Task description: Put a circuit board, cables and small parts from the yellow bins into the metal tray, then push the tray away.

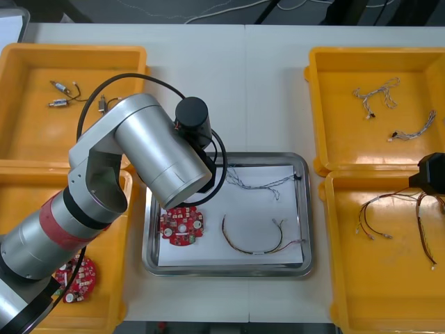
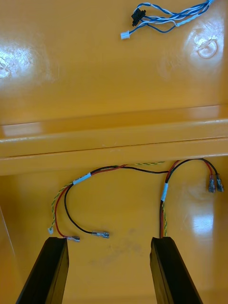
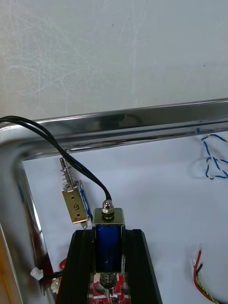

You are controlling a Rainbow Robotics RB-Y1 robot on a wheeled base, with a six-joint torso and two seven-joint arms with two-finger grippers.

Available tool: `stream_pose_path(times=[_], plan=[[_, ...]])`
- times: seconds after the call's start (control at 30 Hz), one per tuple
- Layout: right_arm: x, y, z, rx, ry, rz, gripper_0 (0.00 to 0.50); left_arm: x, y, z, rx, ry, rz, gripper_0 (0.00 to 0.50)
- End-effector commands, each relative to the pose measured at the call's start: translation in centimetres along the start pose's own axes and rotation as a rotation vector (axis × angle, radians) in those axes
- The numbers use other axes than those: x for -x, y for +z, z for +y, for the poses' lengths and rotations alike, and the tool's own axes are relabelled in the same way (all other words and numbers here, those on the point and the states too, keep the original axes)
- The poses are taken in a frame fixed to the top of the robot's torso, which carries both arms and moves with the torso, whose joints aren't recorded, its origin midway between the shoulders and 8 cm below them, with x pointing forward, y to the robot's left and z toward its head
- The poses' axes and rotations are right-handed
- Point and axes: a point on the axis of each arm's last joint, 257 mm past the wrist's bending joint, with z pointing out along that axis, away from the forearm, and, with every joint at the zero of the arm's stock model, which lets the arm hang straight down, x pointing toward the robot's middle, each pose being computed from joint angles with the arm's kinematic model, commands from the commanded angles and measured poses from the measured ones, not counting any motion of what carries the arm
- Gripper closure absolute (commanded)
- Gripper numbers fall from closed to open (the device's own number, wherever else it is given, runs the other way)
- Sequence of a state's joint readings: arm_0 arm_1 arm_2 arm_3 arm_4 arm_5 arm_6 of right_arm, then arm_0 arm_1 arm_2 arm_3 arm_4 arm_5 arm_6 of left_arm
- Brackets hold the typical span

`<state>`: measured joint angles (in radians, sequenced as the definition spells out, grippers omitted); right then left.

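- left gripper (image 3: 108,235) is clamped on a small metal part (image 3: 108,247) with a blue body in a metal frame. a black lead (image 3: 71,156) seems to run from its far end across the tray's corner.
- the held part's long axis runs along the fingers and points at the far rim of the metal tray (image 3: 142,121). it hangs inside the tray, close to the far left corner.
- the circuit board (image 3: 107,292) sits under the fingers on the near side, with white tray floor just beyond the part's tip.
- a second small metal part (image 3: 74,202) lies between the held one and the tray's left rim, roughly parallel and not touching.
- my read: the drop is straight down, so i open here. the risk is the lead catching on the rim.
- in the front view the left arm (image 1: 160,149) covers the tray's left side. a blue and white cable (image 1: 261,182) and a red and yellow cable (image 1: 254,240) lie in the tray.
- right gripper (image 2: 111,268) has its fingers apart and hangs over the near right yellow bin (image 2: 28,228), well away. the left arm is the nearer one.
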<state>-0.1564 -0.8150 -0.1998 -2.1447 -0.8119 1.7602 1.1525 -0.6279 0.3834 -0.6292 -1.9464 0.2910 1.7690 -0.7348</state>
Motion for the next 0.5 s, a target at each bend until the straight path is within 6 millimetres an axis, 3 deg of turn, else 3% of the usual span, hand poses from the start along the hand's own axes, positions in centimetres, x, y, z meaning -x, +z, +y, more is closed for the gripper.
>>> stream_pose_path(times=[0.03, 0.5], plan=[[0.4, -0.4, -0.5, 0.002, -0.001, -0.021, 0.000, -1.0, 1.3, -1.9, -0.021, -0.079, 0.004, 0.500], [0.4, -0.4, -0.5, 0.002, -0.001, -0.021, 0.000, -2.2, 3.1, -2.1, -0.020, -0.093, 0.024, 0.500]])
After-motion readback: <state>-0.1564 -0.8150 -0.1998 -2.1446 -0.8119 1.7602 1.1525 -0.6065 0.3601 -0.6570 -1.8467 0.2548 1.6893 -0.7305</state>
